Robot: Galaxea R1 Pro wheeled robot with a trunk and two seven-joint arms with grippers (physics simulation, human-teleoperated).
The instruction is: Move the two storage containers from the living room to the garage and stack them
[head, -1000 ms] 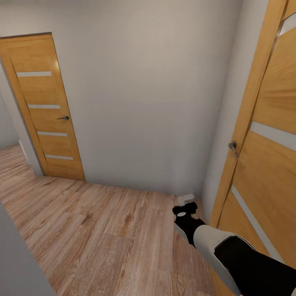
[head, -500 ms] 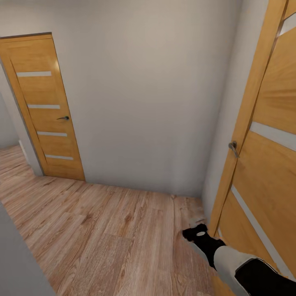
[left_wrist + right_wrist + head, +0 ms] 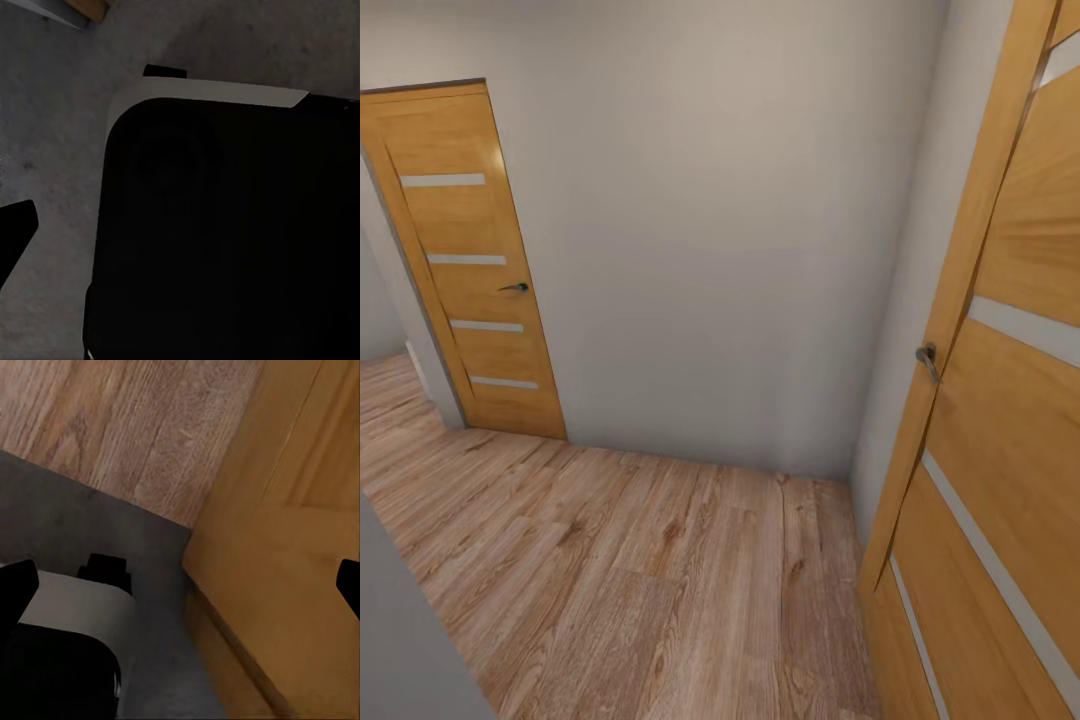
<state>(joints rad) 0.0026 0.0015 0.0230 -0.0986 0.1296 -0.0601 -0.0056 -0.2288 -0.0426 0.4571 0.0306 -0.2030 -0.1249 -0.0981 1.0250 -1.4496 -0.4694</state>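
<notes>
- Facing a plain grey wall (image 3: 710, 250) from my head camera, I stand on a light wood-plank floor (image 3: 640, 560) that runs from the near edge up to the foot of that wall.
- Far left: an orange wooden door (image 3: 465, 270) with four pale horizontal strips and a dark lever handle (image 3: 515, 287) on its right edge. It stands shut in its frame.
- Near right: a second orange door (image 3: 1010, 400) of the same pattern, seen steeply from the side, with a metal handle (image 3: 927, 358) on its near-left edge.
- Near left corner: a grey wall edge (image 3: 400, 640) cuts across the planks.
- Right wrist camera: my right gripper (image 3: 180, 585) is spread wide, with one dark fingertip (image 3: 15, 589) at each side margin and nothing between them. Beyond it lie the wood planks, the orange door face (image 3: 285, 570) and a grey strip of ground (image 3: 90, 525). My own white-and-black body (image 3: 67, 645) shows close by.
- Left wrist camera: of my left gripper (image 3: 15, 231) one dark fingertip shows, against mottled grey ground (image 3: 52, 150). I cannot tell whether its jaws are spread or pressed together.
- A large black housing with a white upper rim (image 3: 225, 94) sits just beside that fingertip.
- I cannot tell from these views where the two storage containers lie.
</notes>
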